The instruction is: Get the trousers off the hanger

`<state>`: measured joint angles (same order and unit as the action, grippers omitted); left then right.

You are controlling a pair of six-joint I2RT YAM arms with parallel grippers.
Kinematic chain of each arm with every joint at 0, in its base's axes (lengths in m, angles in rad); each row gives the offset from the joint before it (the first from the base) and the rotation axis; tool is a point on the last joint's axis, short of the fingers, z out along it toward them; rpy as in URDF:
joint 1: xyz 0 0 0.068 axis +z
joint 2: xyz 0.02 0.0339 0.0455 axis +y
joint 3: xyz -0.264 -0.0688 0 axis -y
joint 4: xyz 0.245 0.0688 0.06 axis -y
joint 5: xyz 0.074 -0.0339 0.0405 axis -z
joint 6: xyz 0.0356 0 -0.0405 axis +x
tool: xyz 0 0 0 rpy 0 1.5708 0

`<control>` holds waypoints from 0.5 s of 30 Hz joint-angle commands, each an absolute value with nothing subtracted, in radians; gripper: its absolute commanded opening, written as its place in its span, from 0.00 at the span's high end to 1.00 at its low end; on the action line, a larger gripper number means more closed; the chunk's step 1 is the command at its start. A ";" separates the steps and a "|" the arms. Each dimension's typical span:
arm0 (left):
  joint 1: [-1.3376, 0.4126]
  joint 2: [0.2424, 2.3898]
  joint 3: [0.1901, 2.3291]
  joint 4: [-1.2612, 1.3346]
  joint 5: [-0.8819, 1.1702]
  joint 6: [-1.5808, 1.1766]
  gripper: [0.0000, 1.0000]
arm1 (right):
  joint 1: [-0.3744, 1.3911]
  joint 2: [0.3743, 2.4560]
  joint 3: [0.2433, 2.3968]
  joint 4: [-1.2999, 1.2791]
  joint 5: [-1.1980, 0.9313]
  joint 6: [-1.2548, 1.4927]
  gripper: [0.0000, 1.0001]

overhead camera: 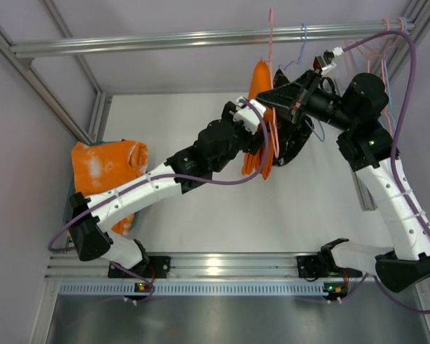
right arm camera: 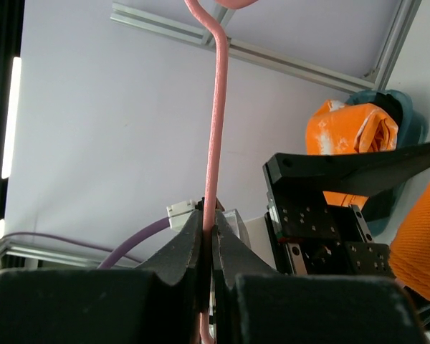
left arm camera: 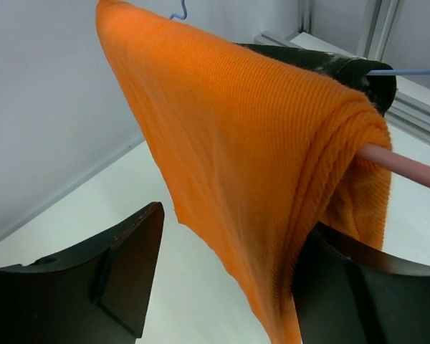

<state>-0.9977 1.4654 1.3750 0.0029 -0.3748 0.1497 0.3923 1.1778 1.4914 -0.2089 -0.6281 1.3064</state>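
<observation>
The bright orange trousers [overhead camera: 261, 86] hang folded over the bottom bar of the pale pink hanger [overhead camera: 270, 32], which hooks on the top rail. In the left wrist view the trousers [left arm camera: 236, 143] drape over the pink bar [left arm camera: 408, 166]. My left gripper [left arm camera: 229, 276] is open, one finger [left arm camera: 122, 258] left of the hanging cloth and the other [left arm camera: 358, 279] against its folded edge. My right gripper [right arm camera: 209, 222] is shut on the hanger's upright pink wire [right arm camera: 216, 107], just below the hook. From above, the left gripper [overhead camera: 261, 132] and the right gripper [overhead camera: 275, 97] meet at the garment.
An orange cloth with whitish patches [overhead camera: 107, 165] lies in a teal basket at the left wall. It also shows in the right wrist view [right arm camera: 347, 132]. A light blue hanger [overhead camera: 303, 43] and further hangers [overhead camera: 387, 36] hang on the aluminium rail [overhead camera: 165, 41].
</observation>
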 commanded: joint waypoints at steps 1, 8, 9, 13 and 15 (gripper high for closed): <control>-0.999 1.477 1.419 0.077 -0.423 0.149 0.31 | 0.411 1.104 1.525 0.043 -0.655 1.287 1.00; -0.997 1.407 1.397 0.031 -0.407 0.143 1.00 | 0.413 1.074 1.470 -0.024 -0.647 1.200 1.00; -0.999 1.396 1.400 0.026 -0.402 0.144 1.00 | 0.411 1.072 1.460 -0.031 -0.643 1.189 1.00; -0.997 1.352 1.459 0.005 -0.384 0.173 1.00 | 0.411 1.052 1.405 -0.054 -0.635 1.120 1.00; -0.997 1.344 1.511 0.005 -0.362 0.184 1.00 | 0.413 1.040 1.365 -0.070 -0.629 1.092 1.00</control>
<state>-1.0023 1.4216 1.3842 -0.0921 -0.3744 0.1635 0.3931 1.1007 1.3773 -0.1894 -0.5941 1.2224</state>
